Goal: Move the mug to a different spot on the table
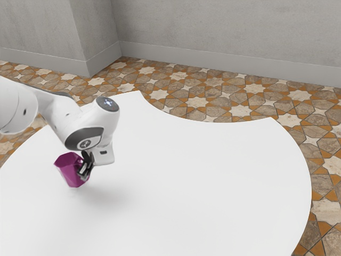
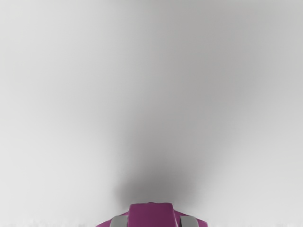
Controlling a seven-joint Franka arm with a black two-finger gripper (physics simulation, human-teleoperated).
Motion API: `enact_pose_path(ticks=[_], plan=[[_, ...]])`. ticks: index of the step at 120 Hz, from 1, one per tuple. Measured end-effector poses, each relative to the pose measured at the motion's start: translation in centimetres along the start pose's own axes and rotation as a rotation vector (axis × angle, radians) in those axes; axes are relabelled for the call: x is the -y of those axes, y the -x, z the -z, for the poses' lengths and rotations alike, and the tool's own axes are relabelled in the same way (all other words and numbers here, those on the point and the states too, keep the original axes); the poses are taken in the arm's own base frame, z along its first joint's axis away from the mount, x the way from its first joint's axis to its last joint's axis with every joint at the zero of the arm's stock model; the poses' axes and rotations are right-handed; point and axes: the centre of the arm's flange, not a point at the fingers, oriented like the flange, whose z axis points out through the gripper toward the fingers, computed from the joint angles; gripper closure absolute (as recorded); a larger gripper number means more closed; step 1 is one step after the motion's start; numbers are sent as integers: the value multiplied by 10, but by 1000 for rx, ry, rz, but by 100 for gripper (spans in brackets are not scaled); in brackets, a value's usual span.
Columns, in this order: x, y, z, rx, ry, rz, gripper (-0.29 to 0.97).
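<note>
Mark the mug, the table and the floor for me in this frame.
mug point(image 1: 68, 169): exterior view, on its purple side wall.
table point(image 1: 202, 176): exterior view, bare white top.
floor point(image 1: 224, 90): exterior view, patterned tile behind the table.

On my wrist feed I see part of a magenta mug point(image 2: 150, 213), its flat facets catching the light. A grey pad point(image 2: 119, 221) sits against each of its 2 sides. Beyond the mug lies plain white desk point(image 2: 66, 75). A soft dark shadow point(image 2: 151, 182) spreads on it just past the mug, fading further out.
</note>
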Motion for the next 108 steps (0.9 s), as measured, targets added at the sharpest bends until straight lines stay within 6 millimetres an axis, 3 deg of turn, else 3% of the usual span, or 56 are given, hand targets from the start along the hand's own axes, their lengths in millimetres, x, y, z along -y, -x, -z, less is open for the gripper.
enact_pose_path(ticks=[22,59,83,108], plan=[[18,-9,30,39,-40,-15,70],[54,-61,87,86,-147,-63,70],[66,-99,107,93,-194,-95,70],[84,-115,131,87,-254,-92,70]])
